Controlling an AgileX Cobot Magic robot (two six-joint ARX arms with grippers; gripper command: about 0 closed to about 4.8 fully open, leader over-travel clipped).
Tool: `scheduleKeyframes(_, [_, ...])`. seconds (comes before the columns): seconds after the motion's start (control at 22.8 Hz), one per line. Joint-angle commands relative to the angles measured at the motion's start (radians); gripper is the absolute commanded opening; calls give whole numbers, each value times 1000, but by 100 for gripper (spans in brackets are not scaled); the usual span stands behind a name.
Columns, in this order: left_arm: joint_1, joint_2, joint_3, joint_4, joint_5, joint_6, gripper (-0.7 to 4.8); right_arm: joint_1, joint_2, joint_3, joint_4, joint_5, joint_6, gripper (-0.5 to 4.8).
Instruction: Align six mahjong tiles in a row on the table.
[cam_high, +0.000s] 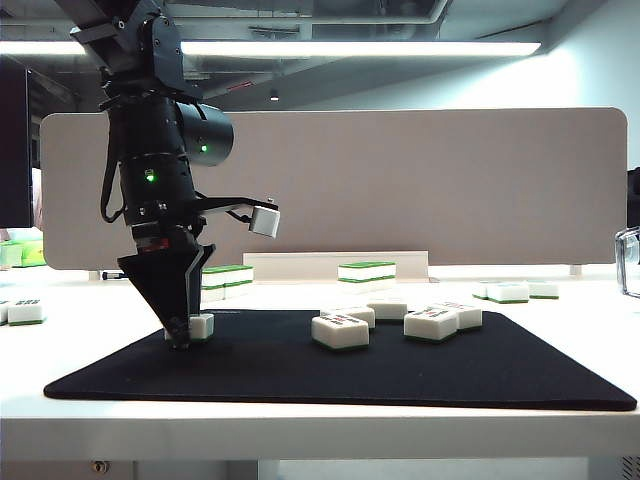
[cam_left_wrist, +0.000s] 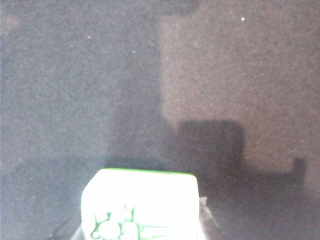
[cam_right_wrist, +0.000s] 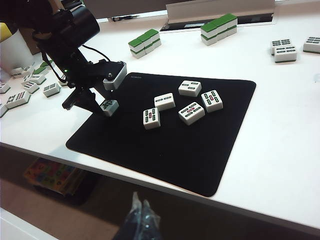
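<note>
On the black mat (cam_right_wrist: 165, 145) of the white table (cam_right_wrist: 280, 125) lie six mahjong tiles. Five form a loose cluster: (cam_right_wrist: 151, 118), (cam_right_wrist: 164, 101), (cam_right_wrist: 190, 88), (cam_right_wrist: 191, 113), (cam_right_wrist: 212, 100). The sixth tile (cam_high: 201, 325) (cam_left_wrist: 142, 205) (cam_right_wrist: 108, 106) rests on the mat near its left edge. My left gripper (cam_high: 180, 335) points straight down over it, open, a finger close on either side. My right gripper (cam_right_wrist: 140, 212) hangs shut and empty higher than the table top, far from the tiles.
Stacks of green-topped tiles stand behind the mat (cam_right_wrist: 145, 42) (cam_right_wrist: 218, 27). Loose tiles lie off the mat to the left (cam_right_wrist: 20, 97) and the right (cam_right_wrist: 285, 50). A grey divider panel (cam_high: 400, 180) closes the back of the table.
</note>
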Motion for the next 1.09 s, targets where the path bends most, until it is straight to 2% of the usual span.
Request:
scheduleKeyframes(0.04, [-1,5,-4,5,-25,0,376,1,-11,3,13,-1,0,-1])
scheduleKeyframes(0.09, [-1,3,-3,4,-25,-2,376,1,-11,3,13,-1,0,-1])
scheduleKeyframes(0.18, [-2,-3,28,-6,-23,-93,377,1,-11,3,13,-1,-1,-1])
scheduleKeyframes(0.26, [-11,-3,117,-33,32,-267,376,1,-11,3,13,-1,-1,-1])
scheduleKeyframes(0.39, [-37,-3,208,34,216,-560,371,1,-11,3,14,0,-1,-1])
scheduleKeyframes(0.48, [-76,2,207,125,228,-652,362,1,-11,3,14,0,-1,-1])
scheduleKeyframes(0.61, [-161,39,207,209,174,-650,354,1,-11,3,21,2,-1,-1])
scheduleKeyframes(0.66, [-190,60,207,233,134,-650,319,1,-11,3,21,2,-1,-1])
scheduleKeyframes(0.74, [-219,94,207,256,78,-650,304,1,-11,3,21,2,-1,-1])
scheduleKeyframes(0.92, [-240,153,207,275,-37,-650,304,1,-11,3,21,2,-1,-1])
scheduleKeyframes(1.09, [-238,169,207,296,-36,-651,292,1,-11,3,21,2,-1,-1])
